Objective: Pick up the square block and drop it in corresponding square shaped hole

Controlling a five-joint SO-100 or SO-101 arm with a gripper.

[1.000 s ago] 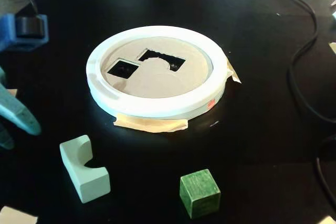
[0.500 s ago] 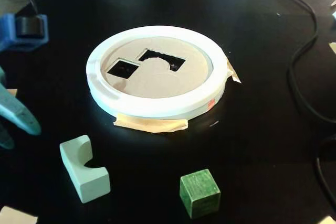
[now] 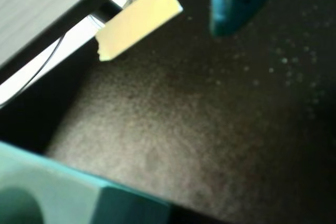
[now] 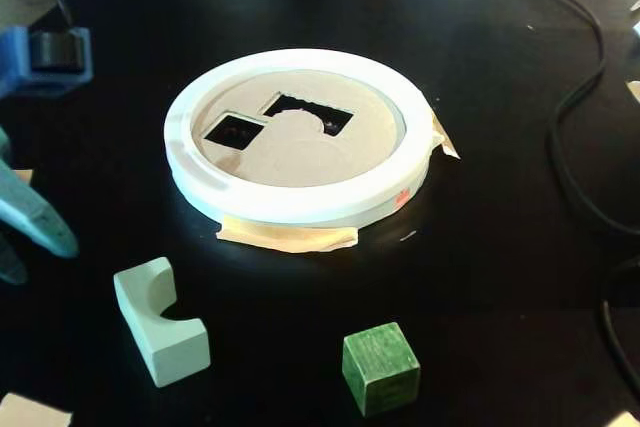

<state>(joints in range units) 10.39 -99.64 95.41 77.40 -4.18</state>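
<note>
In the fixed view my gripper (image 4: pixel 30 222) sits at the far left, empty with jaws apart. The notched block (image 4: pixel 160 320) lies near it, then the cube (image 4: pixel 380 367), untouched, well apart from the square hole (image 4: pixel 233 131). All 2 steps remain.

The bench (image 4: pixel 480 247) is matt black, and close up in the wrist view its surface looks finely speckled and faintly grainy. The square block (image 4: pixel 381 368) is green-stained wood with visible grain on its faces. The pale mint block (image 4: pixel 160 320) has a smooth, painted, low-sheen finish. The white ring (image 4: pixel 300 202) looks like smooth matt plastic around a tan cardboard-like board (image 4: pixel 300 152). Strips of beige paper tape (image 4: pixel 290 237) lie under the ring. The claw (image 4: pixel 35 215) is teal matt plastic.
</note>
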